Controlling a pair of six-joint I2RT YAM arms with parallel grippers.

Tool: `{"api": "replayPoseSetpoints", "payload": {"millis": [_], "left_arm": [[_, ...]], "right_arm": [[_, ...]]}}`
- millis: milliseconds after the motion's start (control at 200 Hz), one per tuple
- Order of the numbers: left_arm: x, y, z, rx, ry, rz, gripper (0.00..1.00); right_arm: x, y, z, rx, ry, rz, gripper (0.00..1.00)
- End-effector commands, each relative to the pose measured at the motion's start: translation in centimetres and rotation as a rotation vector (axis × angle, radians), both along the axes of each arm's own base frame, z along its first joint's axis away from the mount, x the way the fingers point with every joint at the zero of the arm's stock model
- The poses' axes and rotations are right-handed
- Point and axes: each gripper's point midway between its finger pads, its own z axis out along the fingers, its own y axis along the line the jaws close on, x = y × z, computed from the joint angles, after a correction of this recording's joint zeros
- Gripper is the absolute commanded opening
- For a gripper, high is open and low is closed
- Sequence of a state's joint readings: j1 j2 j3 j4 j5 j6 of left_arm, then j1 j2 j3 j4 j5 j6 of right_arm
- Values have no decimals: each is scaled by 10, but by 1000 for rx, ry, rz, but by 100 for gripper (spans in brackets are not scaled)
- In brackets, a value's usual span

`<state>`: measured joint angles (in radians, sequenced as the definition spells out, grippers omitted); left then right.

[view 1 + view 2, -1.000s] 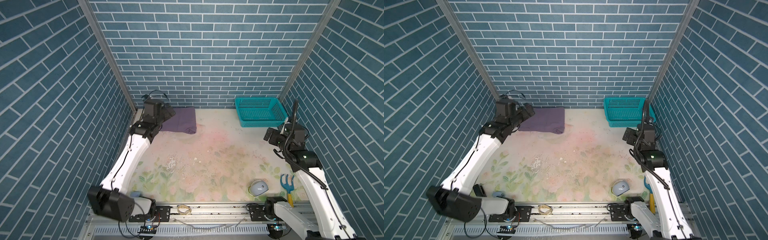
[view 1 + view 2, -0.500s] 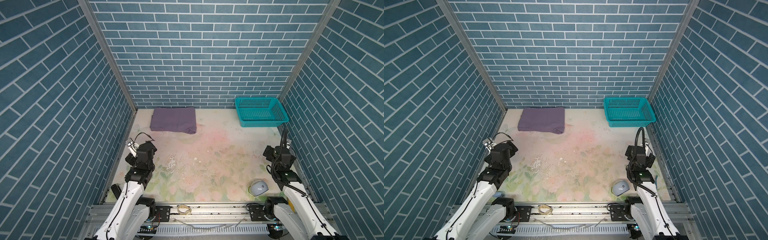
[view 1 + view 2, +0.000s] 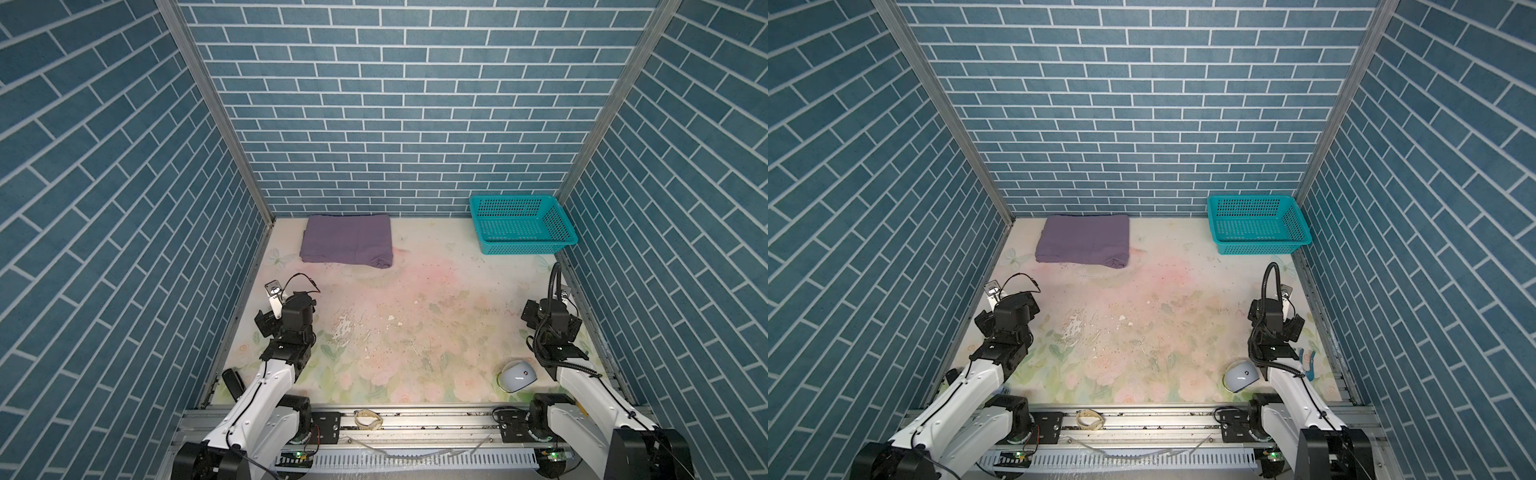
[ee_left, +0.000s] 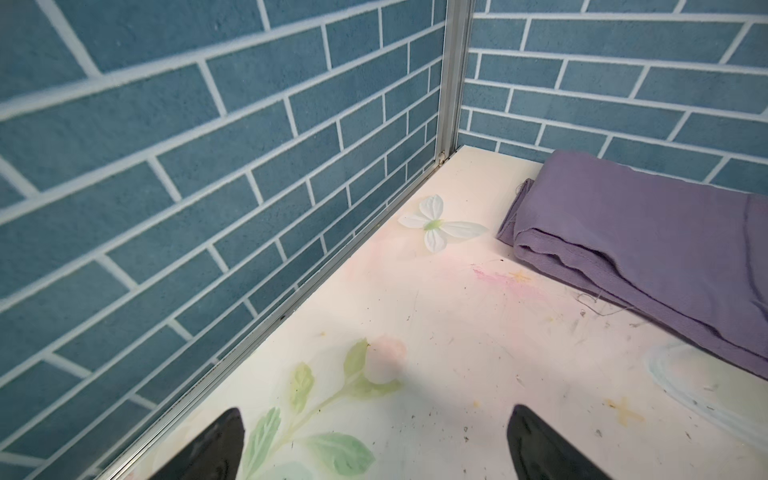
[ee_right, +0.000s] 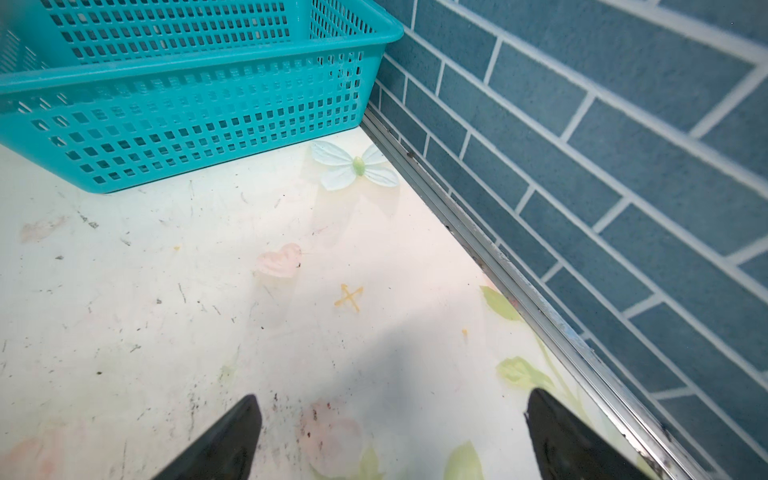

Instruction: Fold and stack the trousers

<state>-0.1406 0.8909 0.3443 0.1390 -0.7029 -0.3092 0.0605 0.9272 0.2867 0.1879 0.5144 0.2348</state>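
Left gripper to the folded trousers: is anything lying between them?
No. In the left wrist view only bare, scuffed tabletop lies between the open left gripper and the trousers; both top views agree.

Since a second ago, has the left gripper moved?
Yes. The left gripper has pulled back from the folded trousers, where it was, toward the front rail. Its jaws are open and empty.

The trousers are plain purple, basket teal, tabletop apparently floral.
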Motion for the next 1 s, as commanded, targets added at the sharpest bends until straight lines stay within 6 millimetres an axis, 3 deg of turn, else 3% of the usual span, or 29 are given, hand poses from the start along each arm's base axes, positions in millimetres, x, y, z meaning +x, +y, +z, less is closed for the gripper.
{"api": "replayPoseSetpoints", "payload": {"millis": [0, 180, 320, 570, 775, 995], "left_arm": [[1, 5, -2, 31, -27, 23, 99], [7, 7, -22, 53, 12, 43, 99], [17, 11, -24, 71, 70, 77, 99], [60, -5, -29, 84, 123, -24, 99], [90, -24, -39, 87, 195, -155, 99], [102, -32, -46, 45, 225, -250, 99]], "right_arm": [[2, -6, 4, -20, -26, -27, 99], [8, -8, 4, -26, -26, -41, 99], [14, -7, 0, -25, 2, -34, 99], [26, -11, 6, 16, -105, -80, 99], [54, -14, 8, -7, -125, -90, 99], [95, -3, -12, -10, 49, 4, 99]]}}
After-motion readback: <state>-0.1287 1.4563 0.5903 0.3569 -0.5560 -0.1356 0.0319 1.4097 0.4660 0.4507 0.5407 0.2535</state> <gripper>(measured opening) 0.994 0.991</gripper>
